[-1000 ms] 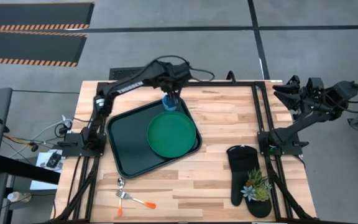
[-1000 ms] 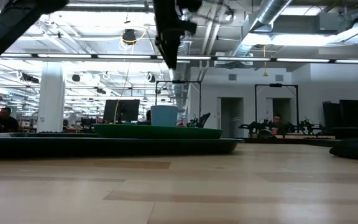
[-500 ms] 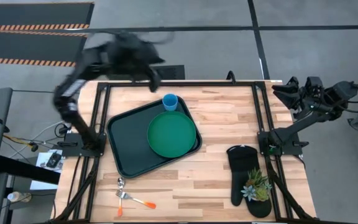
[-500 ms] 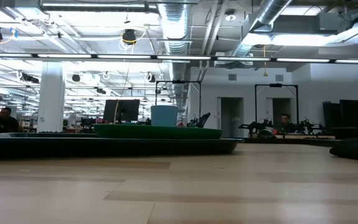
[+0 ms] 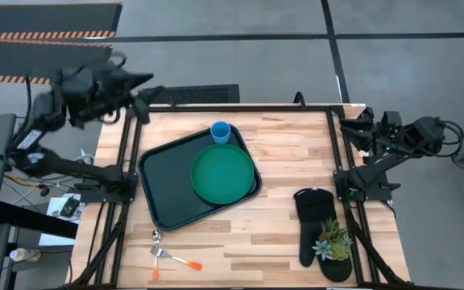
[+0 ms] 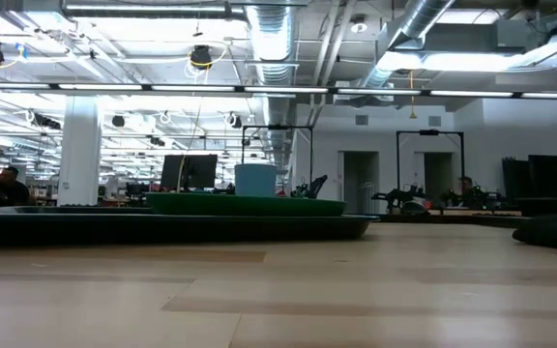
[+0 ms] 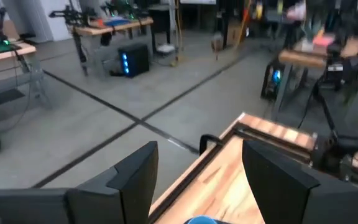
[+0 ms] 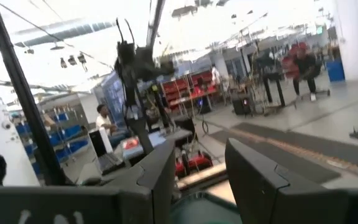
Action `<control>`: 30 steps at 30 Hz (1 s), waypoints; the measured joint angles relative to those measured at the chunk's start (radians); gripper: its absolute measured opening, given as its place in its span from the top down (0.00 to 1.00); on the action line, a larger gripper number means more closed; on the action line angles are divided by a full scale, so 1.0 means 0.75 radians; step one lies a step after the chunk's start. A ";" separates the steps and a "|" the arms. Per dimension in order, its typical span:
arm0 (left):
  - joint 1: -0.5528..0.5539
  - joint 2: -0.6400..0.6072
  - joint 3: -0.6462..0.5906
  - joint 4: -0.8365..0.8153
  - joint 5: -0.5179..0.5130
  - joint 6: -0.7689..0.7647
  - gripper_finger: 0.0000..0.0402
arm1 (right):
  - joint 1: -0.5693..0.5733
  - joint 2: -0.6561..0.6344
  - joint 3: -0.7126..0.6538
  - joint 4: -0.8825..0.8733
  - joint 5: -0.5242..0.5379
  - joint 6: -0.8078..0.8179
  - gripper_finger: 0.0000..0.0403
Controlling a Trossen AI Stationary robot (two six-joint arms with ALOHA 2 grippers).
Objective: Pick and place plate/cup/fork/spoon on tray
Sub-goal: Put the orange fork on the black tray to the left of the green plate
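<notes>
The dark tray lies on the table's left half. The green plate lies in its right part and also shows in the low view. The light blue cup stands upright at the tray's far right corner, behind the plate in the low view. The fork with the orange handle and the spoon lie on the wood near the table's near left edge. My left gripper is open, raised beyond the table's far left corner. My right gripper is open, raised over the table's right edge.
A black oven mitt lies on the table's right half, with a small potted plant on its near end. Bare wood lies between the tray and the mitt.
My left gripper has risen from the cup and swung back toward the table's far left corner, empty, leaving the cup upright on the tray. My right gripper has moved a little toward the table.
</notes>
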 joint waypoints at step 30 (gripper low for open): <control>-0.007 -1.018 -1.603 1.107 -0.012 -0.502 0.45 | -0.069 0.000 -0.552 0.872 -0.132 -0.044 0.59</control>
